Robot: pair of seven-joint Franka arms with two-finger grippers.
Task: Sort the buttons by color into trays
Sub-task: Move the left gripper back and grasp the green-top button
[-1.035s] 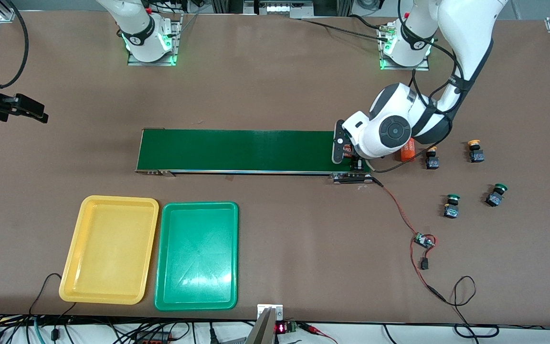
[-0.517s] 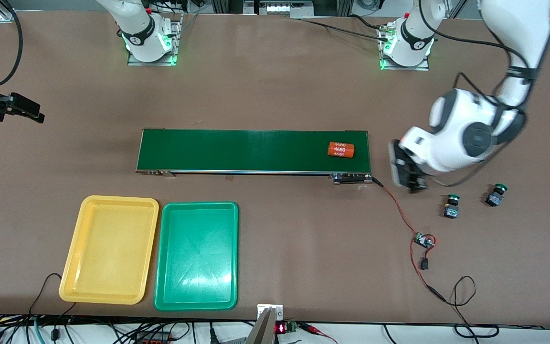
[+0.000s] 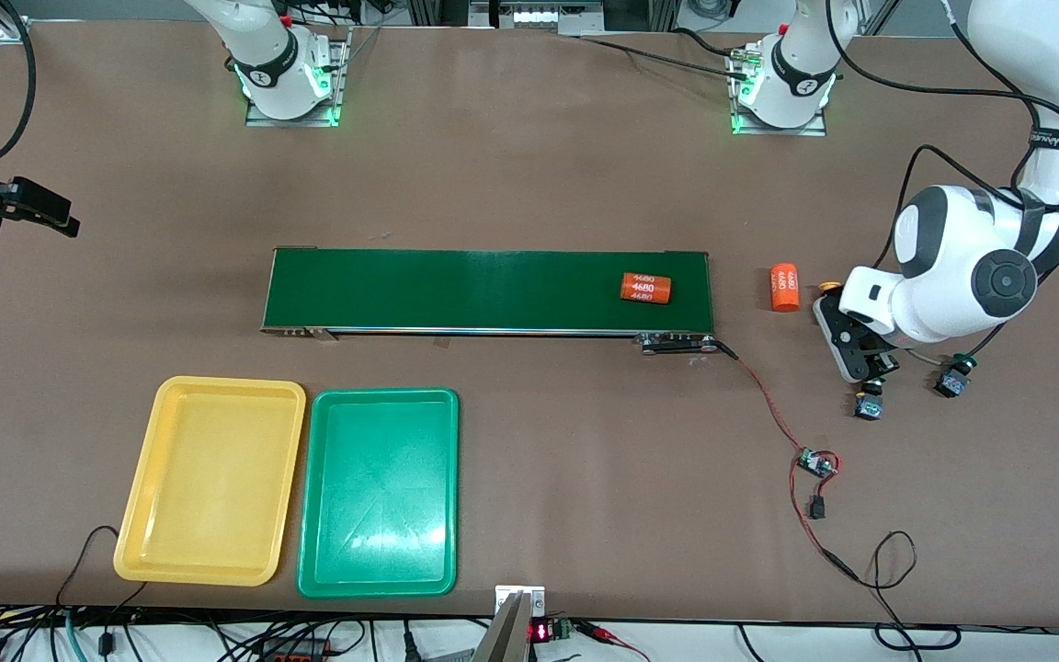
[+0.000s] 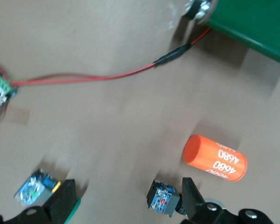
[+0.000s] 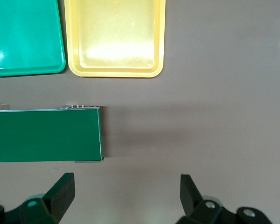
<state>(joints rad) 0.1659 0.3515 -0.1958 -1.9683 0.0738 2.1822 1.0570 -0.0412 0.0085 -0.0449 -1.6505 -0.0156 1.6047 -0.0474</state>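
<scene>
Lying nearest the front camera: the yellow tray (image 3: 210,481) and the green tray (image 3: 379,493) sit side by side, almost touching, both bare inside; the yellow one is toward the right arm's end of the bench (image 3: 529,184).
Wiring: a red lead (image 3: 768,405) runs from the belt's end to a small circuit board (image 3: 814,462), with a black cable loop (image 3: 893,561) nearer the bench edge.
Buttons: one button (image 3: 868,405) lies just below the left hand (image 3: 865,363); a green-capped button (image 3: 954,379) lies beside it, partly hidden by the arm; a yellow-capped button (image 3: 828,289) peeps out at the wrist's upper edge. The fourth cannot be seen.
Left hand: fingers (image 4: 60,200) spread wide, holding nothing, raised well above the buttons; in the left wrist view one button body (image 4: 162,198) lies between them, close to one finger.
Belt: the dark-green conveyor (image 3: 488,291) carries an orange cylinder (image 3: 645,287) near its left-arm end.
Loose cylinder: a second orange cylinder (image 3: 784,287) lies on the bench off the belt's end, just beside the buttons.
Writing: both cylinders read "4680".
Right hand: the right hand (image 3: 28,210) waits over the bench edge at the right arm's end, fingers (image 5: 60,191) wide, nothing held.
Open room: bare bench between belt and arm bases.
</scene>
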